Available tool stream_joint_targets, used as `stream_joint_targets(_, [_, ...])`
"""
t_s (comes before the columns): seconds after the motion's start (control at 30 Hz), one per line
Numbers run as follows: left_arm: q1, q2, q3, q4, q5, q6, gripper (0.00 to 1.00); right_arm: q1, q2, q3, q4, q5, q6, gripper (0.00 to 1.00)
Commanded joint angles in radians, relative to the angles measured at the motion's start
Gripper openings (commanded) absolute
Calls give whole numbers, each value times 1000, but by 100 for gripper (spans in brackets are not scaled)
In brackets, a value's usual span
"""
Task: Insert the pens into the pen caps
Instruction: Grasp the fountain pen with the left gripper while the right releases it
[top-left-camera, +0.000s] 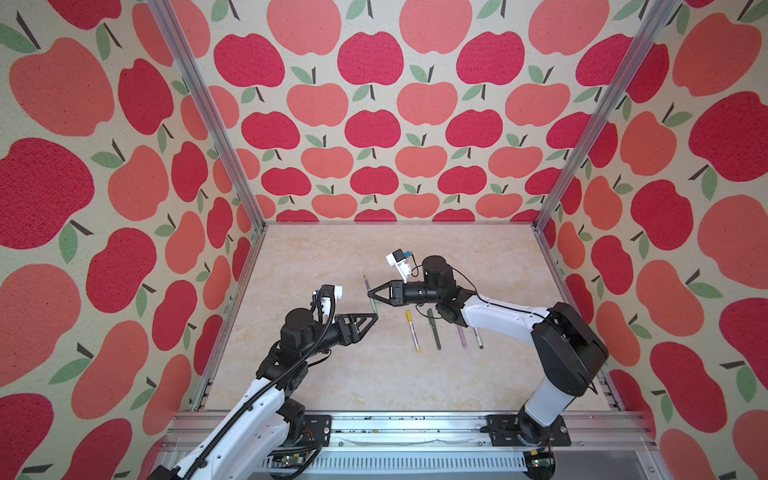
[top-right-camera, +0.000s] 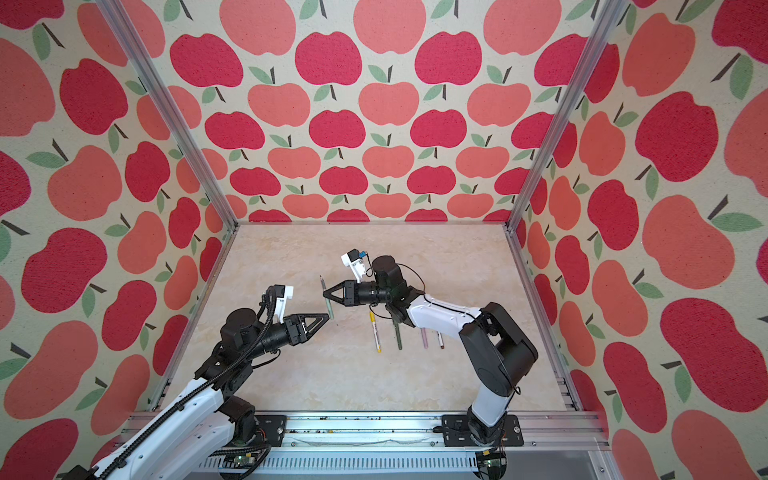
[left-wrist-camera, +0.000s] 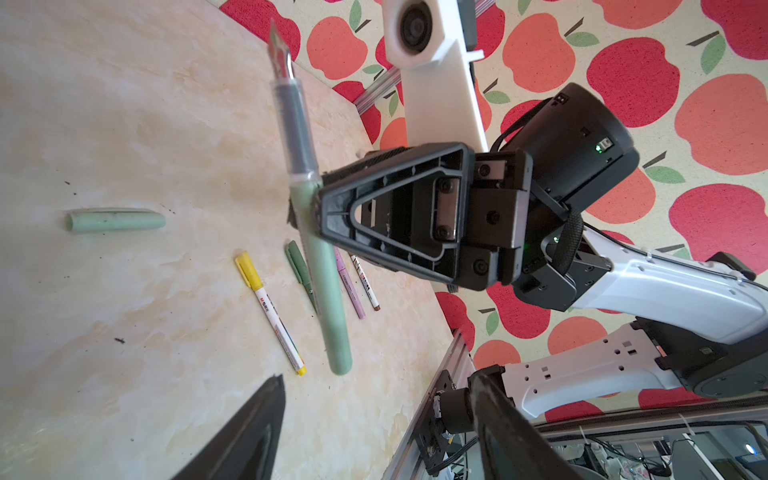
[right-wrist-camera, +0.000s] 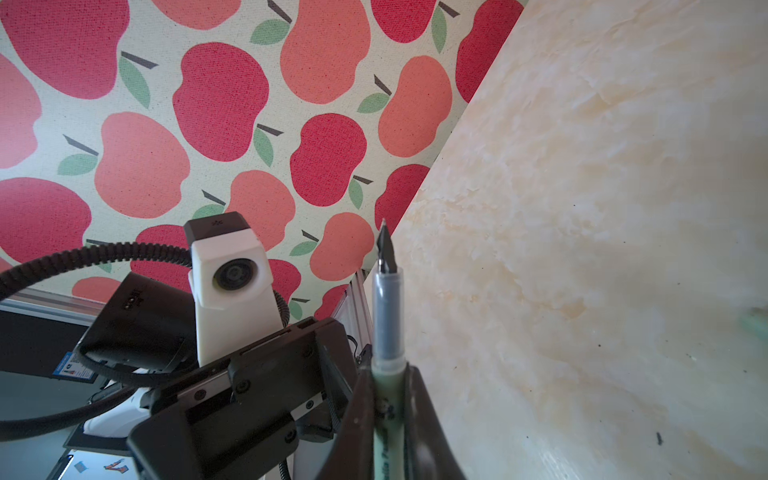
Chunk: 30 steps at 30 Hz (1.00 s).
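You are looking at five pens: one pale green pen (left-wrist-camera: 332, 316), one yellow-capped white pen (top-left-camera: 412, 331), one dark green pen (top-left-camera: 434, 330), one pink pen (top-left-camera: 462, 337) and one brown-tipped white pen (top-left-camera: 478, 338). One loose pale green pen cap (left-wrist-camera: 115, 220) shows in the left wrist view. Two robot arms are in frame: left arm (top-left-camera: 249, 407) and right arm (top-left-camera: 498, 318).
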<state>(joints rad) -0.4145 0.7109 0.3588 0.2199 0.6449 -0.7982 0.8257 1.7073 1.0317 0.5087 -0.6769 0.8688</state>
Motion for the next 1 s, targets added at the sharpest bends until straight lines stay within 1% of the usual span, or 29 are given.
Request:
stream_joint_targets(0.0, [6, 18, -7, 75, 22, -19, 68, 18, -41, -10, 37, -36, 17, 2])
stream_joint_targets(0.07, [6, 29, -8, 88, 22, -26, 64, 23, -43, -7, 38, -43, 18, 2])
stream_joint_targets(0.33, [6, 36, -6, 104, 3, -36, 62, 44, -47, -4, 51, -52, 25, 2])
stream_joint_targets(0.43, [6, 43, -2, 107, 7, -36, 55, 49, -46, -2, 62, -49, 30, 2])
stream_joint_targets(0.5, [6, 50, 2, 107, 12, -32, 48, 52, -44, -1, 72, -47, 35, 2])
stream_joint_targets(0.73, [8, 68, 11, 110, 13, -32, 34, 55, -43, -1, 80, -44, 41, 1])
stream_joint_targets(0.97, [10, 78, 27, 90, 1, -29, 14, 55, -48, -3, 71, -44, 29, 1])
